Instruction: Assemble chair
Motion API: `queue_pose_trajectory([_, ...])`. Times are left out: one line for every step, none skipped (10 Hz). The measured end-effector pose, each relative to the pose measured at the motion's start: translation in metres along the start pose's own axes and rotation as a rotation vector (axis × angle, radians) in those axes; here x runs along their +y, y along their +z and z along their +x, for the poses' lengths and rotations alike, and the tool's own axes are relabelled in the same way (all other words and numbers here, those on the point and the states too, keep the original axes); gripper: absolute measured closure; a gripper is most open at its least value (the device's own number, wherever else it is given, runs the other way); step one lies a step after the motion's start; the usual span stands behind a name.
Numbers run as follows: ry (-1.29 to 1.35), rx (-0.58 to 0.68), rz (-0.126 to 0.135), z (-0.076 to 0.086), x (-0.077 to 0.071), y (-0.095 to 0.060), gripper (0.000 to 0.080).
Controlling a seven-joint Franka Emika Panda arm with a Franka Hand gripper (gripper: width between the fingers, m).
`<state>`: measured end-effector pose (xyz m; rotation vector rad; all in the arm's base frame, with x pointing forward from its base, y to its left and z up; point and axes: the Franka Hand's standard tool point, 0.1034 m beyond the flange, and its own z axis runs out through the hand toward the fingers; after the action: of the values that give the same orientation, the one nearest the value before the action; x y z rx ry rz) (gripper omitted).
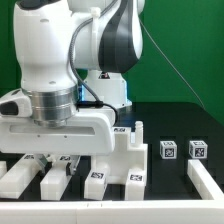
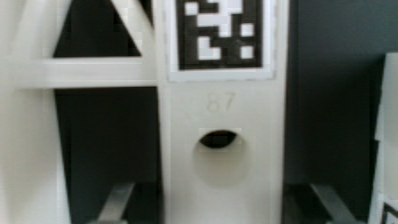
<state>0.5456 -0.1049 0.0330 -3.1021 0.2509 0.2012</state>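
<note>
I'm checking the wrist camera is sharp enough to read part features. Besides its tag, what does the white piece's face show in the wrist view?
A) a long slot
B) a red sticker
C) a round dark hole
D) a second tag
C: one round dark hole sits in the face of the piece, a little apart from the tag. No slot, sticker or second tag shows on it.

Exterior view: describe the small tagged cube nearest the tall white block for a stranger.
From the robot arm, look to the exterior view's right, past the tall block. Two tagged cubes stand on the black table; the near cube sits next to the block, the far cube farther right.
</note>
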Motion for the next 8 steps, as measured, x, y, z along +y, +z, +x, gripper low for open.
queue_pose_trajectory([0.004, -0.005, 0.015, 0.001, 0.000, -0.024, 0.0517])
queue_pose_trajectory([-0.004, -0.016, 0.022, 0.000, 0.002, -0.049, 0.0517])
queue_pose_trajectory([-0.010, -0.013, 0.030, -0.001, 0.001, -0.070, 0.0517])
queue_pose_trajectory([-0.007, -0.006, 0.042, -0.005, -0.001, -0.087, 0.0517])
queue_pose_trajectory([-0.007, 0.001, 0.053, -0.007, -0.007, -0.105, 0.0517])
queue_pose_trajectory([0.008, -0.005, 0.064, -0.011, -0.016, -0.118, 0.0515])
queue_pose_trajectory([0.039, -0.005, 0.069, -0.013, -0.033, -0.127, 0.0515])
queue_pose_trajectory([0.073, -0.003, 0.072, -0.014, -0.059, -0.135, 0.0515])
